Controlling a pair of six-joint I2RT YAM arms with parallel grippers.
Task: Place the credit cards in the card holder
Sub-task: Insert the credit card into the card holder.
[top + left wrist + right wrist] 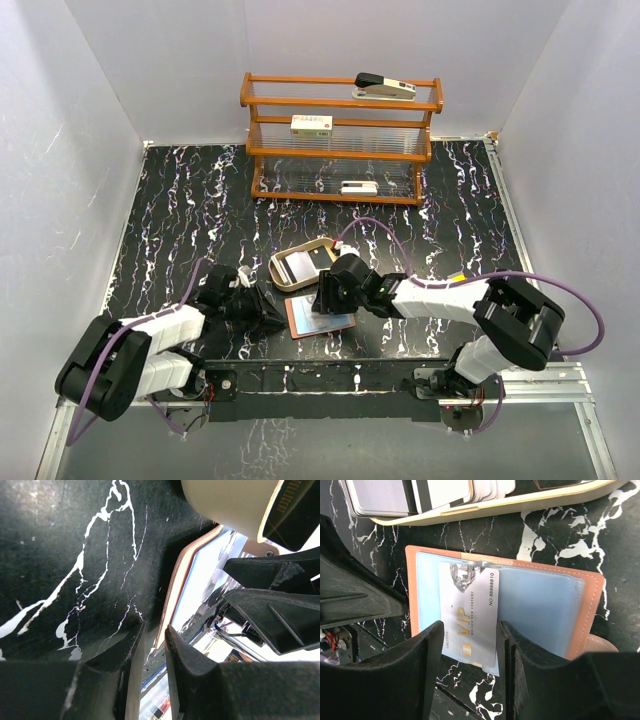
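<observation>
Right now your right gripper point(471, 635) hangs over the open wallet point(545, 600), jaws apart on either side of the silver card point(470, 605). The card lies flat, and its far end looks slipped under the lip of the blue pocket. Your left gripper point(154, 647) sits low at the wallet's left edge, jaws nearly together; whether they pinch it, you cannot tell. More cards point(385, 495) lie in the tray point(520, 507) just behind the wallet.
</observation>
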